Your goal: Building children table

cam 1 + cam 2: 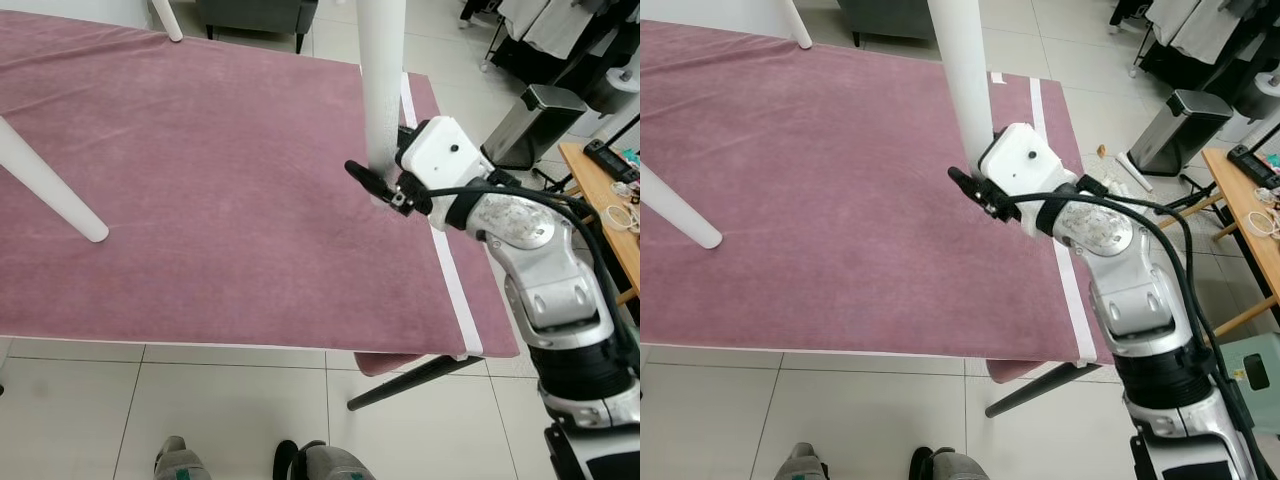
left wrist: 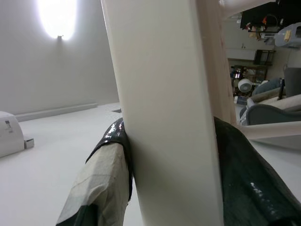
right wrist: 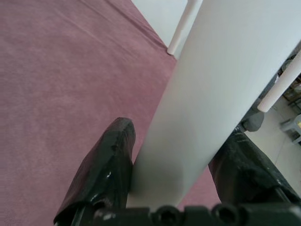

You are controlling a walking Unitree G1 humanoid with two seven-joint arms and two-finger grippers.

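Worktop (image 1: 200, 200): covered with a mauve cloth, a white stripe running along its 3 o'clock side; it takes up most of the head views.
Floor (image 1: 240, 400): pale tiles below the near edge of the worktop.
Right arm (image 1: 540, 270): silver, reaching in from 4 o'clock toward the middle of the frame.
Upright table leg (image 1: 382, 90): white round post, held above the cloth near the stripe, rising out of frame at 12 o'clock.
Second table leg (image 1: 45, 190): white, slanting over the cloth at 9 o'clock, well apart from the upright one.
Third table leg (image 1: 167, 20): white, only its end seen at 11 o'clock.
Pedal bin (image 1: 530, 125): grey metal, on the floor at 2 o'clock.
Right claw (image 1: 378, 185): closed narrow on the base of the upright table leg, one black finger on each side.
Left claw (image 2: 174, 160): clamped on a cream post (image 2: 164, 108), which sits between its two fingers; which table part this is cannot be told.
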